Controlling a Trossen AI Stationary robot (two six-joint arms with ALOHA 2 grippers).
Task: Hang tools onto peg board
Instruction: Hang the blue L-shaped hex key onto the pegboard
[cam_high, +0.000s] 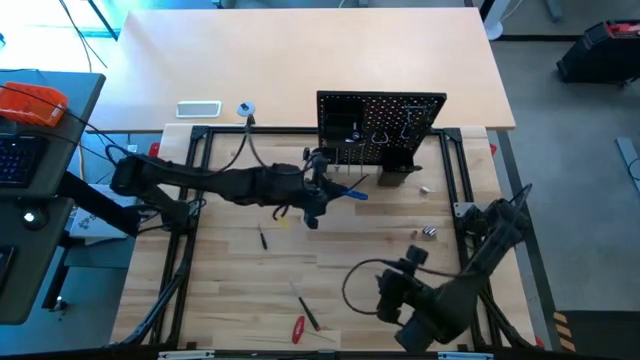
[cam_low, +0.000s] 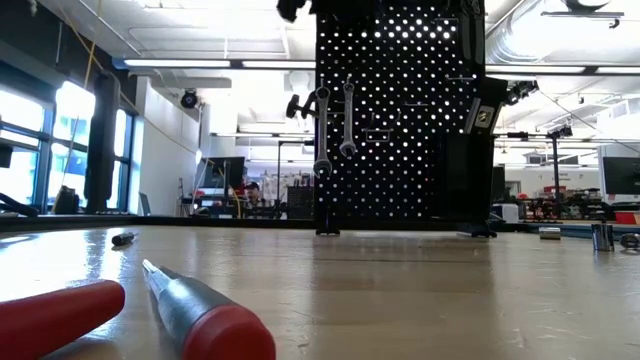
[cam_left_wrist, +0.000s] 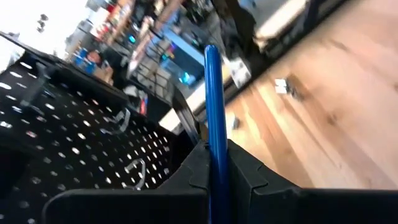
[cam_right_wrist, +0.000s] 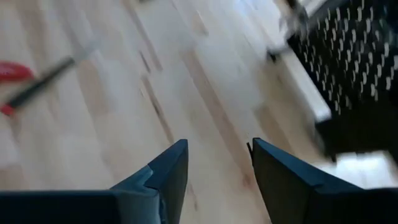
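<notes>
The black peg board stands upright at the table's far side; two silver wrenches hang on it. My left gripper hovers just in front of the board's left part, shut on the blue-handled hex key. My right gripper is open above the table's near right, with nothing between its fingers. A red-handled tool and a black-handled screwdriver with a red end lie flat near the front edge, another small tool lies mid-left, and small metal bits lie at right. My left gripper pinches the hex key's blue handle between its two fingers. The fingers come almost level from the table's left and lie along the handle, which sticks out past the fingertips. The key is lifted clear of the table, close to the peg board.
A small black bin sits at the board's lower right, with wire hooks above it. The table frame's black rails run along both sides. Bare wood lies between the two arms.
</notes>
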